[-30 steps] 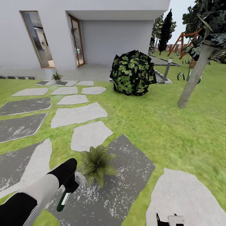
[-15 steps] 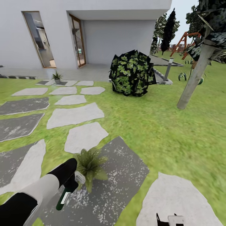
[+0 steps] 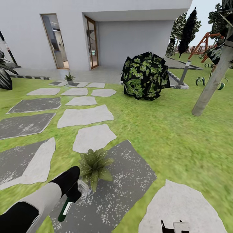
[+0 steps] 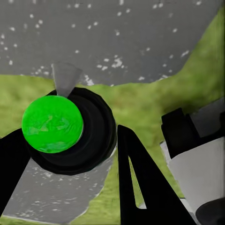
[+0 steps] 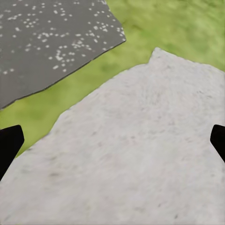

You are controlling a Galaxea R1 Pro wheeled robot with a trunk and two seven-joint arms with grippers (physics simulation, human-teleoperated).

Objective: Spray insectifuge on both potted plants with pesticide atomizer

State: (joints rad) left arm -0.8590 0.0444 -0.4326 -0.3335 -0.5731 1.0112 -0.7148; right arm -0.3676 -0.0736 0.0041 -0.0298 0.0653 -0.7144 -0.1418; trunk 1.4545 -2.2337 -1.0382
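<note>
Pesticide atomizer (image 3: 67, 204) sat in the left pincer (image 3: 73, 193) low in the head view, its dark green and white body hanging down past the black fingers and its pale nozzle (image 3: 83, 186) just beside the nearest potted plant (image 3: 94, 165). In the left wrist view the atomizer (image 4: 70, 129) showed end on as a bright green disc in a black ring, with a black finger (image 4: 140, 185) closed against each side of it; where the pads met the body was hidden behind the ring. That plant stood on a speckled dark grey stepping stone (image 3: 119, 187), its pot covered by the leaves. The second potted plant (image 3: 69, 77) was far off on the stones near the house wall (image 3: 29, 35), too small to make out in detail.

The right pincer (image 3: 174, 226) was cut off by the lower edge of the head view, only its tips visible. In the right wrist view its two black fingertips (image 5: 9, 145) stood at opposite edges, spread wide with nothing between them, over a pale stepping stone (image 5: 131, 159) set in the lawn (image 3: 168, 129).

A round dark bush (image 3: 144, 76) stood mid-lawn, and a slanted grey trunk (image 3: 212, 85) rose at the right with its crown cut off
</note>
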